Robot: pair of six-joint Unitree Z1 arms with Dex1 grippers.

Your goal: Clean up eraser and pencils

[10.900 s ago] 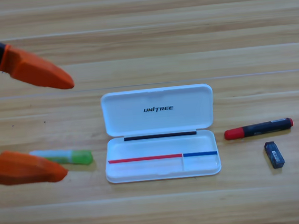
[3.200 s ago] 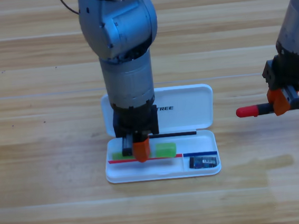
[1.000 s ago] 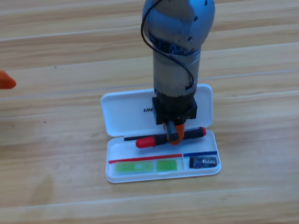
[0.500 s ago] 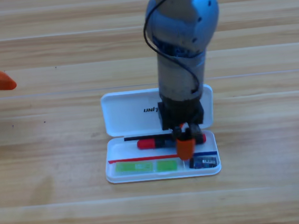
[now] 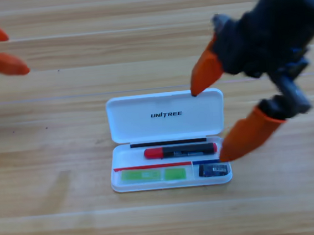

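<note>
The white case (image 5: 166, 115) lies open at the table's middle. In its tray the black pencil with red ends (image 5: 179, 151) lies along the upper slot. Below it, at the left, rests the pale green pencil (image 5: 153, 175). The dark eraser (image 5: 214, 170) sits in the small compartment at the lower right. My right gripper (image 5: 210, 124) hangs large above the case's right side, open, nothing between its orange jaws. My left gripper (image 5: 6, 50) is moving, open at the upper left edge.
Bare wooden table (image 5: 61, 215) lies all around the case. The right arm's dark body (image 5: 265, 29) fills the upper right of the view.
The right gripper has let go of the black pencil, which now lies in the tray, and has risen up and to the right with its jaws spread wide. The left gripper has moved to the upper left edge.
</note>
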